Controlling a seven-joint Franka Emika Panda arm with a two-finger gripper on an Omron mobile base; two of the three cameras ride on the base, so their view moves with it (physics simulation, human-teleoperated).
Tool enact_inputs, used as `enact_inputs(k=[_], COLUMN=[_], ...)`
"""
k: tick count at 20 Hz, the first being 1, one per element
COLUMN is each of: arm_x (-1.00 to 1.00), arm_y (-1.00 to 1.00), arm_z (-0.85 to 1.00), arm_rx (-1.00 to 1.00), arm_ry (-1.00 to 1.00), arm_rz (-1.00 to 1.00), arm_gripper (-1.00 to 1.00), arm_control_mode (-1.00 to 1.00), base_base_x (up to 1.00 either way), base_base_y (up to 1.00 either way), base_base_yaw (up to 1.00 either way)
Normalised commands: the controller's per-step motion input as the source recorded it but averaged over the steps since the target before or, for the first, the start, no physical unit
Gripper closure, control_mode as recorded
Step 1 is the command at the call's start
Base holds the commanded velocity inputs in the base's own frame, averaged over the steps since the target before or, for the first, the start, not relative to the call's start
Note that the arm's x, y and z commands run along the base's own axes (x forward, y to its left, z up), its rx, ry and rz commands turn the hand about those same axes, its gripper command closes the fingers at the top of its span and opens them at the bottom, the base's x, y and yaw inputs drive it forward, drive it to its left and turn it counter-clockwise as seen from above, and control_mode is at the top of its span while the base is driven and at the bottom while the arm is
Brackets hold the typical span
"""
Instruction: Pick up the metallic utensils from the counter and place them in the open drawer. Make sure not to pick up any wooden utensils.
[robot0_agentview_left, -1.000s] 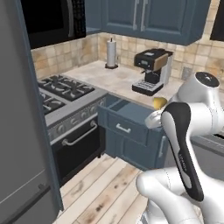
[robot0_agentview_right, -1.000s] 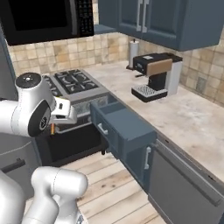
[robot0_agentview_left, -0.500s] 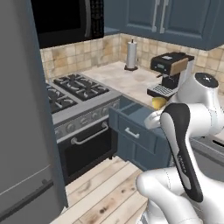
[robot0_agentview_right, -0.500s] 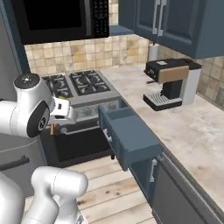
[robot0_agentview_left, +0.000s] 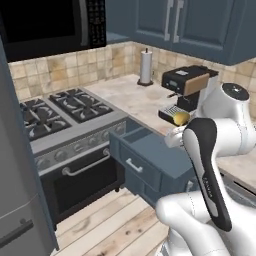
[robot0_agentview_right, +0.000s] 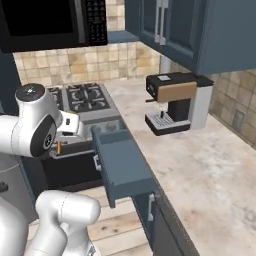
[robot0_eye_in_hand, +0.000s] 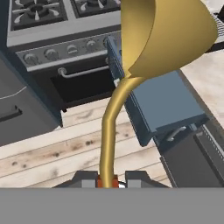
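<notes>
the tool (robot0_eye_in_hand: 107, 180) is clamped on the golden spoon (robot0_eye_in_hand: 148, 48), short of the open drawer (robot0_eye_in_hand: 164, 103).

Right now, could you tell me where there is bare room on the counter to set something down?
The counter is bare to the right of the open drawer, in front of the coffee machine. Another free strip runs between the stove and the paper towel roll. It is tightest around the coffee machine's base.

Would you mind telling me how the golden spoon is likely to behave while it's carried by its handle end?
The golden spoon looks rigid, its curved handle holding shape. Gripped only at the handle's tip by the gripper, its big bowl could make it swing. The shiny finish suggests it may slip.
</notes>
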Motion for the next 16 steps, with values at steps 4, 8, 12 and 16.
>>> enact_inputs(k=[4, 8, 12, 16], arm_x=[0.0, 0.0, 0.0, 0.0], arm_y=[0.0, 0.0, 0.0, 0.0], arm_z=[0.0, 0.0, 0.0, 0.0], arm_rx=[0.0, 0.0, 0.0, 0.0], arm_ry=[0.0, 0.0, 0.0, 0.0], arm_rz=[0.0, 0.0, 0.0, 0.0], arm_gripper=[1.0, 1.0, 1.0, 1.0], arm_control_mode=[1.0, 1.0, 1.0, 1.0], base_base_x=[0.58, 0.35, 0.26, 0.24], base_base_y=[-0.42, -0.5, -0.55, -0.52], base_base_yaw=[0.22, 0.28, 0.33, 0.35])
